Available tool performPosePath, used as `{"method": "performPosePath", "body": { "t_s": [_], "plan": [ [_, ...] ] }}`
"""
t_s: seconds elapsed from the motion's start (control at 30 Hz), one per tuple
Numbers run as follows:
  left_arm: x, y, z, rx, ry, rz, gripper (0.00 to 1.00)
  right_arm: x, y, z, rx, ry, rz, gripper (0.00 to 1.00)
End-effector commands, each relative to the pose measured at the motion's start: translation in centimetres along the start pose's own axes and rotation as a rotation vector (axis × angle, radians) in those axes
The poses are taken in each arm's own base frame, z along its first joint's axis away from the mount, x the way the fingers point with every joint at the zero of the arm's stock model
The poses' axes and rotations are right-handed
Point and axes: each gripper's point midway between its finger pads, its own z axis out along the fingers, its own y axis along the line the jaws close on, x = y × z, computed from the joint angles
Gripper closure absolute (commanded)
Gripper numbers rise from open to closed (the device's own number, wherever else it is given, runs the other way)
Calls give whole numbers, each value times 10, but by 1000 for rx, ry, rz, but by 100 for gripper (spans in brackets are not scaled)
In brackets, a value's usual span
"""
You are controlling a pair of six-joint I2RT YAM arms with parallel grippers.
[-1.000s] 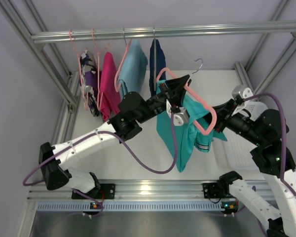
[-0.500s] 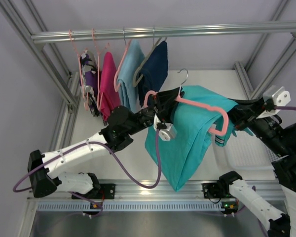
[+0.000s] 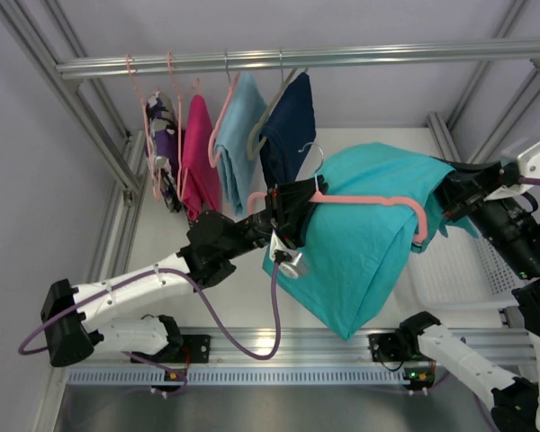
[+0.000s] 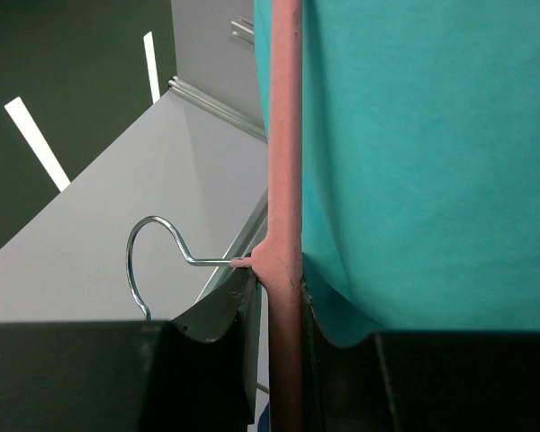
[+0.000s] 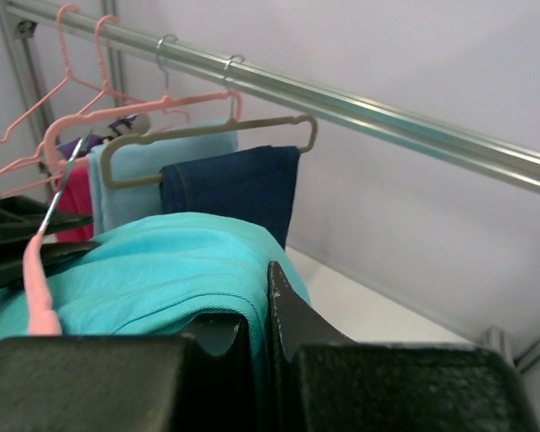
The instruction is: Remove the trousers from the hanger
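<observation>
Clamping the hanger (image 3: 369, 200) beside its hook (image 4: 207, 262), the left gripper (image 3: 292, 211) holds its bar crosswise above the right half of the table (image 3: 369, 139); the right gripper (image 3: 452, 193), nearer the draped trousers (image 3: 360, 247), pinches them at the bar's right end.

table (image 3: 238, 292): white | on it: white perforated tray (image 3: 445, 270), right side

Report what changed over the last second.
The hanger swung from steeply tilted to nearly level, and the trousers spread as the right gripper drew their edge rightward. The navy garment tipped on the rail. Unchanged: left gripper clamps the hanger by its hook, right gripper holds the trousers; other garments unmoved.
</observation>
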Motion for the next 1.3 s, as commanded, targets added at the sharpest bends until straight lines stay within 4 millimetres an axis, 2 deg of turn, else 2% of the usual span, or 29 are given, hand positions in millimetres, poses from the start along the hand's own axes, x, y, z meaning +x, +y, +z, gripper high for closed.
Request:
{"method": "performPosePath", "body": {
  "t_s": [0.0, 0.03, 0.2, 0.5, 0.8, 0.93, 1.0, 1.17, 1.23, 1.27],
  "plan": [
    [-14, -16, -6, 63, -74, 26, 100, -152, -66, -62, 377, -501, -74, 100],
    [-15, -18, -7, 66, -78, 25, 100, -164, -69, -70, 399, -531, -83, 100],
    [-21, -26, -10, 84, -118, 48, 100, -198, -75, -81, 431, -615, -128, 100],
    [-39, -60, -30, 167, -229, 130, 100, -231, -81, -86, 473, -684, -201, 100],
    [-47, -70, -42, 179, -269, 169, 100, -264, -97, -94, 599, -760, -337, 100],
    [-47, -72, -46, 183, -273, 177, 100, -287, -103, -113, 681, -834, -391, 100],
    [-47, -73, -46, 183, -273, 176, 100, -298, -109, -128, 747, -863, -424, 100],
    [-46, -63, -40, 156, -260, 169, 100, -303, -111, -149, 832, -844, -545, 100],
    [-44, -59, -35, 140, -250, 159, 100, -290, -113, -140, 844, -764, -626, 100],
    [-46, -50, -31, 122, -249, 159, 100, -276, -114, -136, 844, -710, -653, 100]
  ]
}}
